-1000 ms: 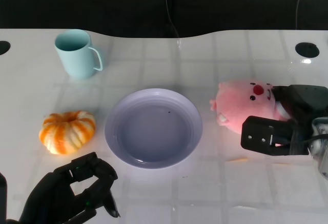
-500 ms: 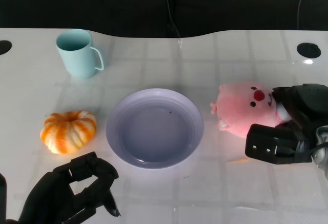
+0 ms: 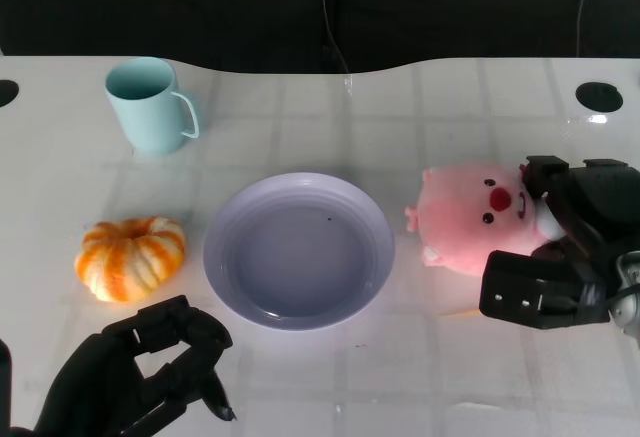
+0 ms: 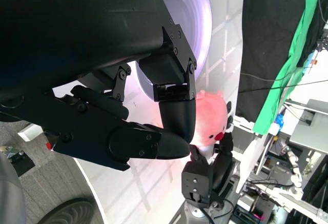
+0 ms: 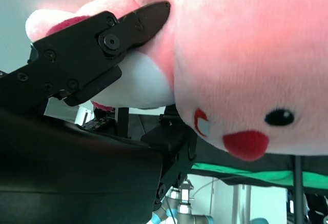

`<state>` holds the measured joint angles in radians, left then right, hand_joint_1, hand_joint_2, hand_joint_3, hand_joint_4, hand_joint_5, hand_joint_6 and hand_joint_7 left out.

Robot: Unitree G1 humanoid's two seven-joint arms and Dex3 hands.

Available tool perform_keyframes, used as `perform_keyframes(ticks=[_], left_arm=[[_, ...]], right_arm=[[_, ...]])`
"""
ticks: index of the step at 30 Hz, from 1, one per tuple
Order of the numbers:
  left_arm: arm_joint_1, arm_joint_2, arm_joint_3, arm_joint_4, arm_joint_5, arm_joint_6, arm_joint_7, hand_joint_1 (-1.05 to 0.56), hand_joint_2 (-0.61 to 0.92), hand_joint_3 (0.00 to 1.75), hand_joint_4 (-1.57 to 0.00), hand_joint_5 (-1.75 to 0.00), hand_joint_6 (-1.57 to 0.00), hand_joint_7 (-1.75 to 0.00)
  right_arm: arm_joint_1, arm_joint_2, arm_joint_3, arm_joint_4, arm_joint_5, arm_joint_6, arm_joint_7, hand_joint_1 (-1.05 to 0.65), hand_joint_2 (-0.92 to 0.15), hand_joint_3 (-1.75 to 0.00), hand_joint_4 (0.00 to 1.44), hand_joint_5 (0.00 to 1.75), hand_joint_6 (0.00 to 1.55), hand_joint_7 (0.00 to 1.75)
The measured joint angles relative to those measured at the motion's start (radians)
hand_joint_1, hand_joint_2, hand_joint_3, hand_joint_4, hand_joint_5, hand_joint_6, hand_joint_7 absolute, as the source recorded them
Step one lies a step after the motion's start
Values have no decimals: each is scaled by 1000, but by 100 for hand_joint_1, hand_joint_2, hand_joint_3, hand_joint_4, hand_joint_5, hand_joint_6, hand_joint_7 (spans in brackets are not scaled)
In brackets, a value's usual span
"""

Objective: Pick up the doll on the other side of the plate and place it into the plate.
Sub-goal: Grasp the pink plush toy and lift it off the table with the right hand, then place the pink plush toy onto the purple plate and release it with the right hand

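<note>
White table [image 3: 300,377] (glossy) bears plate [image 3: 372,219], cup [image 3: 147,105], pumpkin [image 3: 131,257]

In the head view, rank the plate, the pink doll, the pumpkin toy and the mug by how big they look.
Largest to smallest, as they look:
1. plate
2. pink doll, partly hidden by the right hand
3. pumpkin toy
4. mug; it sits farther from the camera, so its rank below the pumpkin toy is unsure.

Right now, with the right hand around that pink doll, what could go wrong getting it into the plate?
1. The right hand grips the pink doll from its right side; its hold on the soft plush may be shallow, so the doll could slip once lifted.
2. The doll sits close to the purple plate; dragging it low could catch the rim and shove the plate toward the orange pumpkin toy.
</note>
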<state>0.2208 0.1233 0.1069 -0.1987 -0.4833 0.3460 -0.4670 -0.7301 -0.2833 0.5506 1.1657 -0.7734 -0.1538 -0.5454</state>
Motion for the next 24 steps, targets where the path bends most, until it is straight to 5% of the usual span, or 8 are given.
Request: perform_keyframes(ticks=[8,14,16,18,24], left_arm=[[0,0,2,-4,-1,8,1,-52,92,25,-77,-157,-81,-112],[0,0,3,-8,-1,12,2,-53,92,24,-78,-157,-81,-112],[0,0,3,-8,-1,12,2,-53,92,24,-78,-157,-81,-112],[0,0,3,-8,-1,14,2,-53,92,24,-78,-157,-81,-113],[0,0,5,-11,-1,22,2,-52,92,24,-77,-157,-81,-112]], right_arm=[[23,-9,0,0,-2,-53,-110,-17,-82,-7,91,175,72,171],[36,-23,-21,-35,0,-89,-177,-15,-88,-14,95,175,72,175],[37,-29,-33,-59,5,-98,-186,-15,-59,-73,96,175,73,175],[40,-32,-52,-82,12,-105,-190,-15,-43,-104,97,175,75,175],[66,-48,-95,-150,31,-108,-190,-13,-35,-115,97,175,76,175]])
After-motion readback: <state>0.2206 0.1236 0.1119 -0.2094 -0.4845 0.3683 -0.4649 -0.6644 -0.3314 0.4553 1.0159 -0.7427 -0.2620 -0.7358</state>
